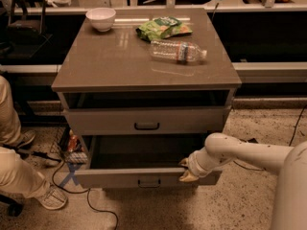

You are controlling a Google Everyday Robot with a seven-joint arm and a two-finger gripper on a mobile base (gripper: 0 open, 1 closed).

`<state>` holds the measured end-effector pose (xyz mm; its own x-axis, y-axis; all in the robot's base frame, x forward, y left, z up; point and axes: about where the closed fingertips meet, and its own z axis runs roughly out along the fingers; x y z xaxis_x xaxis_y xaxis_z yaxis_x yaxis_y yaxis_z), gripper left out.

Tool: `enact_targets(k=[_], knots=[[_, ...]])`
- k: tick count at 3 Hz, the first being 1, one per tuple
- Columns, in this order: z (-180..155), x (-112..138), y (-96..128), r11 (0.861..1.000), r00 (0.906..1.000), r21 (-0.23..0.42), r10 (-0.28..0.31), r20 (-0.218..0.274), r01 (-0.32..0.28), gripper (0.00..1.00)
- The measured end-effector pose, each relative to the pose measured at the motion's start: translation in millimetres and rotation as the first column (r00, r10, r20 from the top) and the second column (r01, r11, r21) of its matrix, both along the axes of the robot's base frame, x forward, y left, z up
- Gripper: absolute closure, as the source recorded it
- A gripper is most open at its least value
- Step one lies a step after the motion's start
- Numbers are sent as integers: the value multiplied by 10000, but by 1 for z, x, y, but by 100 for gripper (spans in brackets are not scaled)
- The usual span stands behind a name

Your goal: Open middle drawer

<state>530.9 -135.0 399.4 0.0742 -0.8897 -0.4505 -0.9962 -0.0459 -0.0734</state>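
Observation:
The middle drawer point(120, 178) is a wide grey-taupe drawer with a small black bar handle point(148, 181). It stands pulled well out of the cabinet and its dark inside point(139, 151) shows. My gripper point(185, 170) is at the right part of the drawer's front. One fingertip point(183, 163) is behind the top edge and the other is in front, so it is closed on the front panel. The drawer above point(144, 120) has its own black handle and sits slightly out. The lowest drawer is hidden under the open one.
On the cabinet top point(105, 66) lie a white bowl point(100, 18), a green snack bag point(163, 28) and a clear plastic bottle point(177, 51). A person's legs and shoe point(19, 176) are at the left. Cables point(72, 186) run over the floor by the cabinet's left foot.

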Motion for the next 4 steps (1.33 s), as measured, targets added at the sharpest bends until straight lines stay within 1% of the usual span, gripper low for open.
enact_targets(k=[1, 2, 3, 4], knots=[[0, 1, 0, 10000, 10000, 0, 0, 0, 0, 100], [-9, -16, -2, 9984, 9994, 441, -344, 12, 343, 100], [0, -15, -2, 9984, 9994, 441, -344, 12, 343, 74], [0, -15, -2, 9984, 9994, 441, -344, 12, 343, 50]])
